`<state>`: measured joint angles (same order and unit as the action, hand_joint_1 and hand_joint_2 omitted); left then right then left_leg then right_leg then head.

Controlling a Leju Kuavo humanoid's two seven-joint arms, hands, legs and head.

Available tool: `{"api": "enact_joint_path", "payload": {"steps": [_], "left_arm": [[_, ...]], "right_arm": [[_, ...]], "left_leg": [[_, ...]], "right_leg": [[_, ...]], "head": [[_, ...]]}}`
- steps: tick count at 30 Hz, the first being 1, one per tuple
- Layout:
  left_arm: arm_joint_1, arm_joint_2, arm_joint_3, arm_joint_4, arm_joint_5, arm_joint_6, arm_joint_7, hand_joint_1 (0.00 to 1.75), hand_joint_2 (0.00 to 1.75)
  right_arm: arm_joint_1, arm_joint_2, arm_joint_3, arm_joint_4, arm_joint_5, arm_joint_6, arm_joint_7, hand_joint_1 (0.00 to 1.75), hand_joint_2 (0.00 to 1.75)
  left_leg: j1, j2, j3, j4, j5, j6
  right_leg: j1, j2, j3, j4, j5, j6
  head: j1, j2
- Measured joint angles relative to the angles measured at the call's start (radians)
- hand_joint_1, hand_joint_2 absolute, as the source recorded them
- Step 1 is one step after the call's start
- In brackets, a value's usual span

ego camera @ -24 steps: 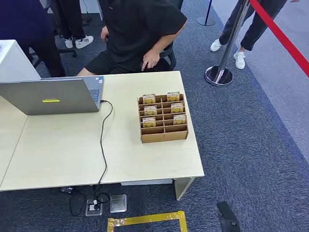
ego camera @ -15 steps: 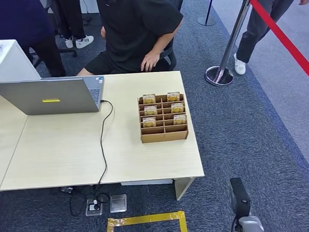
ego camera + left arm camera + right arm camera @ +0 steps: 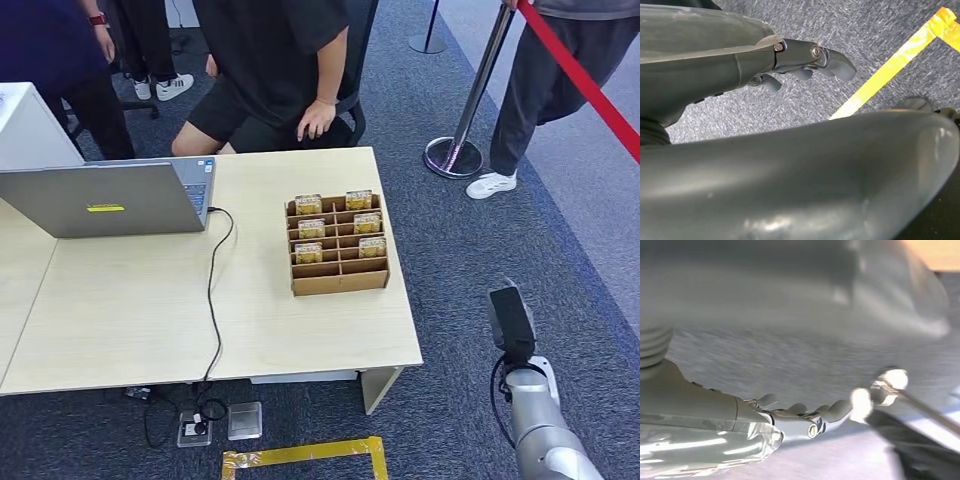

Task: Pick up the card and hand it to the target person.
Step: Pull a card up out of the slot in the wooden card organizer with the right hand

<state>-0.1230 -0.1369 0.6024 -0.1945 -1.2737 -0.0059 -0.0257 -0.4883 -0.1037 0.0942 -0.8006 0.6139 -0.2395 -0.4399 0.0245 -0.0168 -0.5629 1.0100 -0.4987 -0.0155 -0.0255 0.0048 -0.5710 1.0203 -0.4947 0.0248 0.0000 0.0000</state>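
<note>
Several yellow cards [image 3: 309,204] stand in the slots of a cardboard rack [image 3: 340,280] on the right part of the light wooden table [image 3: 136,320]. A person in a black shirt [image 3: 279,60] sits behind the table's far edge, one hand [image 3: 313,122] resting near it. My right arm [image 3: 532,410] is raised over the carpet to the right of the table, well short of the rack. My right hand [image 3: 810,422] has its fingers stretched out and holds nothing; that view is blurred. My left hand [image 3: 810,57] hangs over the carpet, fingers apart, with nothing in it.
A grey laptop [image 3: 113,195] stands at the table's left, its black cable [image 3: 215,300] running off the front edge to floor boxes [image 3: 245,420]. A red rope [image 3: 581,75] on a chrome post [image 3: 453,155] crosses the right side, with a standing person [image 3: 551,80] behind. Yellow tape [image 3: 302,455] marks the floor.
My right arm has risen from the bottom edge to beside the table's right end. The seated person has shifted left and back. The person by the rope has stepped closer.
</note>
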Motion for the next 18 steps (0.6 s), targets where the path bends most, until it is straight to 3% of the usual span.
{"api": "enact_joint_path", "payload": {"steps": [7,18], "left_arm": [[-0.005,0.001,-0.004,0.0,-0.002,-0.008,0.007,0.0,0.0],[-0.016,0.006,-0.029,-0.003,-0.019,-0.02,0.011,0.0,0.0]], "right_arm": [[-0.072,0.055,0.126,0.079,0.097,-0.073,0.062,0.0,1.75],[-0.041,0.075,0.213,0.032,0.214,-0.148,0.124,0.04,1.75]], "left_leg": [[0.0,0.002,0.0,0.0,0.001,0.0],[0.001,-0.001,0.001,-0.001,0.001,-0.001]], "right_leg": [[0.0,0.002,-0.001,0.0,0.001,-0.001],[0.001,-0.001,0.001,0.0,0.0,-0.001]], "head": [[0.0,0.0],[0.0,0.0]]}}
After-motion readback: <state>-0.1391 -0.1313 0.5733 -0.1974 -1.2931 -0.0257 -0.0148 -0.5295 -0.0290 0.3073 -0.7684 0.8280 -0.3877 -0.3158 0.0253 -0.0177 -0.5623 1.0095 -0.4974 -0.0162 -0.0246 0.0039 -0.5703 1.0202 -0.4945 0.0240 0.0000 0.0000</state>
